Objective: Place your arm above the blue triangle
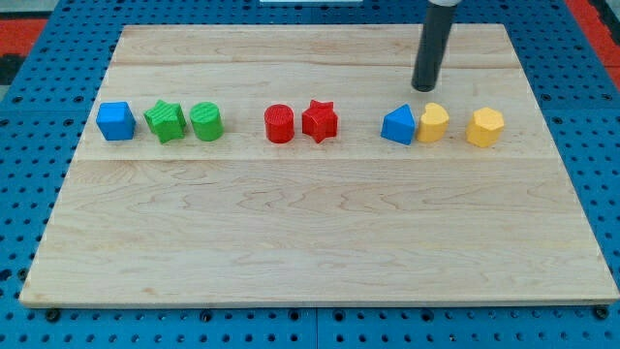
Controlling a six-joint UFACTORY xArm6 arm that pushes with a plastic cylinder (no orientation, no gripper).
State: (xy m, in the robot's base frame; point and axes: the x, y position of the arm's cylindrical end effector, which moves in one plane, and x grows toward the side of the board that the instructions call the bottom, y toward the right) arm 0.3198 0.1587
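Note:
The blue triangle (398, 125) lies on the wooden board (320, 242) right of the middle, touching a yellow block (433, 123) on its right side. My tip (424, 88) is the lower end of the dark rod. It sits just above and slightly right of the blue triangle in the view, with a small gap between them. It touches no block.
A row of blocks runs across the board: a blue cube (115, 120), a green star (166, 121), a green cylinder (205, 122), a red cylinder (279, 124), a red star (320, 121) and a second yellow block (485, 127). Blue pegboard surrounds the board.

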